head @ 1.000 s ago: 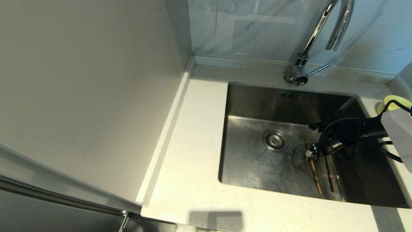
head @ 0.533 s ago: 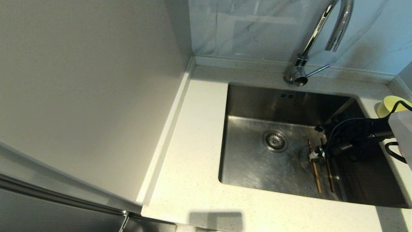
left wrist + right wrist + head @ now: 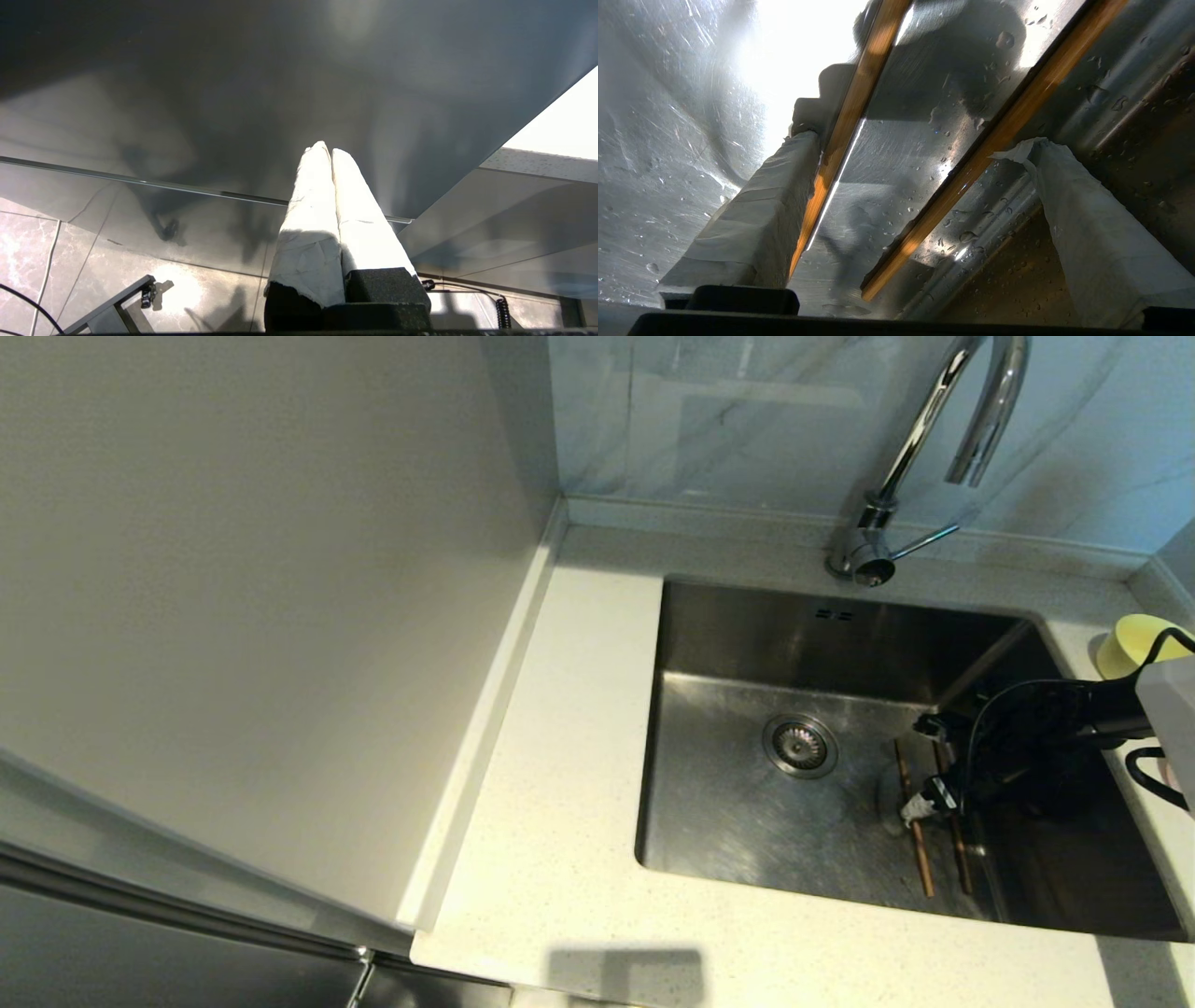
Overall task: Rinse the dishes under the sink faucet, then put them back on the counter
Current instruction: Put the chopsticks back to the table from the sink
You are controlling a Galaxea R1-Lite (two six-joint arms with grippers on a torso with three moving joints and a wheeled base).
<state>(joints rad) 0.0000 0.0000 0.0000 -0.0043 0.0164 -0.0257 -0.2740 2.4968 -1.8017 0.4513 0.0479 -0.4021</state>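
Your right gripper (image 3: pixel 920 154) hangs wide open low in the sink (image 3: pixel 738 635), straddling two wooden chopsticks (image 3: pixel 920 859) on the basin floor near its right wall. Settle lower, centre both sticks, then close slowly. Counting rightward: one faucet (image 3: pixel 920 439), two chopsticks, one yellow-green bowl (image 3: pixel 1125 644) on the counter (image 3: pixel 560 840). Your left gripper (image 3: pixel 331 151), parked, is closed.

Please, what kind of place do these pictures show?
Most likely a home kitchen, at the sink corner. A square steel sink is set into a speckled off-white counter, a tall chrome faucet stands behind it, and two wooden chopsticks lie in the basin.
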